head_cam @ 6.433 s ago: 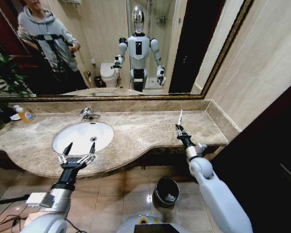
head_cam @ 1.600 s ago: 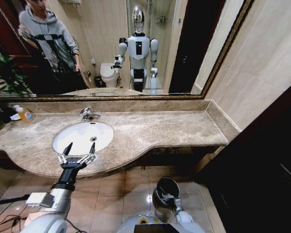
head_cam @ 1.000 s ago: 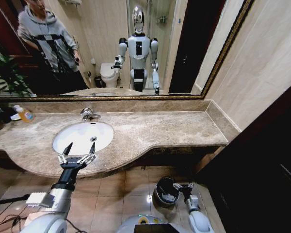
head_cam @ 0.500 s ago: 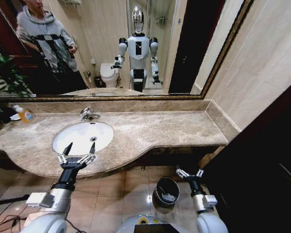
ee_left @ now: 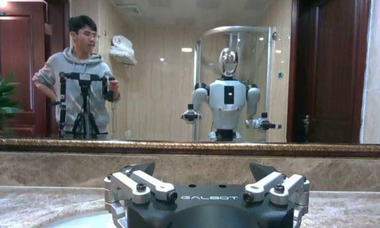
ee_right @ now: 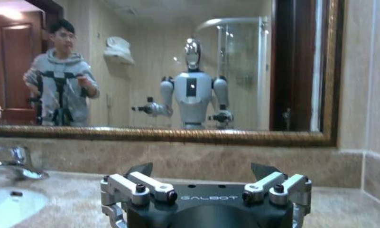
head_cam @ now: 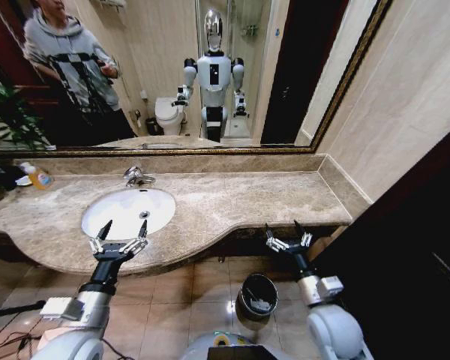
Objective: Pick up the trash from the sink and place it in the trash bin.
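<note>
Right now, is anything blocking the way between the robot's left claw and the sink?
Nothing visible does. The left end effector, fingers open, hovers at the sink's near rim with only bare counter around it. The right end effector, also open, is up by the counter's front edge, above the trash bin.

Warm, even indoor light over the counter (head_cam: 232, 199), ceiling lamps glinting in the mirror (head_cam: 172, 75), wide-angle bending at the head view's edges, and the right wrist view soft and hazy.
</note>
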You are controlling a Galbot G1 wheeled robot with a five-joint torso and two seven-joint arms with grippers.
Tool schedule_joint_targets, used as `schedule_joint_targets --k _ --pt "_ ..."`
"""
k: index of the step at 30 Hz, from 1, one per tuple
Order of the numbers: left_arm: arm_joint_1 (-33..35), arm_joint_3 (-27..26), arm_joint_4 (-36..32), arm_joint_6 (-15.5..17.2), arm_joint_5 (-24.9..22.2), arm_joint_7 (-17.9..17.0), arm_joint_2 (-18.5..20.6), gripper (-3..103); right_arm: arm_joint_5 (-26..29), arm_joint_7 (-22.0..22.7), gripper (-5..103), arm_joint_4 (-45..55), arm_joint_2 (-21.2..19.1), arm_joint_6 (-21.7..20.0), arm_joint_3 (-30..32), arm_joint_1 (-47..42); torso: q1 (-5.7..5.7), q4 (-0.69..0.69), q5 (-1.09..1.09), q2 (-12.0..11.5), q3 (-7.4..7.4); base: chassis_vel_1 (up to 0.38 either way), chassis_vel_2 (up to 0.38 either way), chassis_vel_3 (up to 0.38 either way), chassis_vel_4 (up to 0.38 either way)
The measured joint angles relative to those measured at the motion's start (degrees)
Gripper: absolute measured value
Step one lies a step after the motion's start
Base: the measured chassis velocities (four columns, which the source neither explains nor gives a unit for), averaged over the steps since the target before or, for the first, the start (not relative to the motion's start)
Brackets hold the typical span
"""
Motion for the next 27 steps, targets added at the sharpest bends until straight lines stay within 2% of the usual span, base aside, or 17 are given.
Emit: schedule_joint_targets --k 5,9,17,27 --pt "0.0 0.0 0.0 0.0 0.0 0.0 0.0 100 0.2 -1.6 100 1.1 -0.1 0.3 1.9 0.2 0.00 0.00 0.00 0.0 0.00 0.000 0.000 0.000 0.000" --pt "0.0 0.0 0.0 0.0 0.0 0.0 0.0 100 -1.5 0.1 100 1.3 0.9 2.6 2.6 -1.2 0.00 0.00 0.01 0.0 0.00 0.000 0.000 0.000 0.000" --pt "0.0 0.0 0.0 0.0 0.0 0.0 0.0 100 -3.6 1.9 100 3.3 3.2 4.5 1.6 -5.3 0.00 0.00 0.00 0.0 0.00 0.000 0.000 0.000 0.000" --pt "0.0 0.0 0.0 0.0 0.0 0.0 0.0 100 -5.3 1.9 100 5.9 3.3 4.3 1.9 -8.2 0.00 0.00 -0.01 0.0 0.00 0.000 0.000 0.000 0.000"
